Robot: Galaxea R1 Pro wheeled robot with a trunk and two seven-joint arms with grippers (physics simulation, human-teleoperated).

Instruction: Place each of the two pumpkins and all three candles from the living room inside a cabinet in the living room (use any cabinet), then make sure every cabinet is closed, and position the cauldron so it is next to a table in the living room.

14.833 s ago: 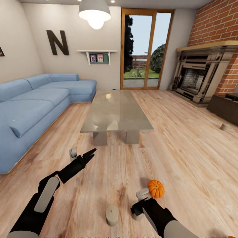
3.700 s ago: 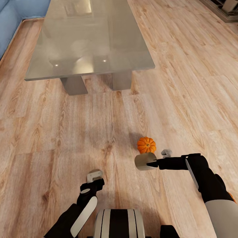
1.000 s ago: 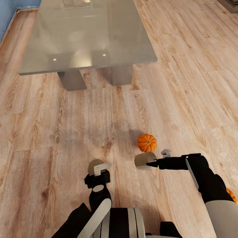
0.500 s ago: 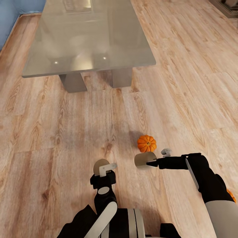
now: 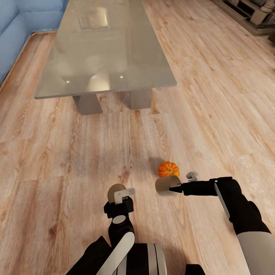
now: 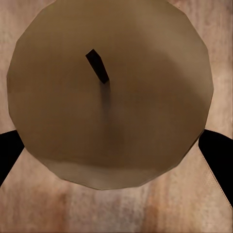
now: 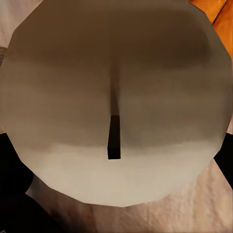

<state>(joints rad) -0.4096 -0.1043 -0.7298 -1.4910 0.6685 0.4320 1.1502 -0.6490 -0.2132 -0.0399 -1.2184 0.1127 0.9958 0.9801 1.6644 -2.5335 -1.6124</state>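
**Candles held in both tools; one pumpkin on floor**

Candles counted: two. One candle (image 5: 115, 190) sits in the left tool (image 5: 121, 195), clamped between its fingers, held above the wooden floor (image 5: 46, 160) in front of the robot's trunk. The left wrist view shows this candle (image 6: 109, 90) end-on, its dark wick (image 6: 97, 66) facing the camera, with black finger surfaces on both sides of it. The second candle (image 5: 167, 184) is gripped by the right tool (image 5: 178, 186), lying sideways with its round end face toward the robot's left. The right wrist view shows it (image 7: 116, 99) end-on as well, wick (image 7: 113, 137) visible, dark fingers at either flank.

Pumpkins counted: one. The pumpkin (image 5: 168, 169) stands on the floor just beyond the right tool's candle, close beside it; contact between the two cannot be determined. An orange patch (image 7: 217, 14) appears behind the candle in the right wrist view.

Worktops counted: one. The glass-topped worktop (image 5: 107, 49) stands on grey legs (image 5: 88, 104) well beyond the tools, nothing resting on it. A blue sofa (image 5: 15, 30) lies off its left side.
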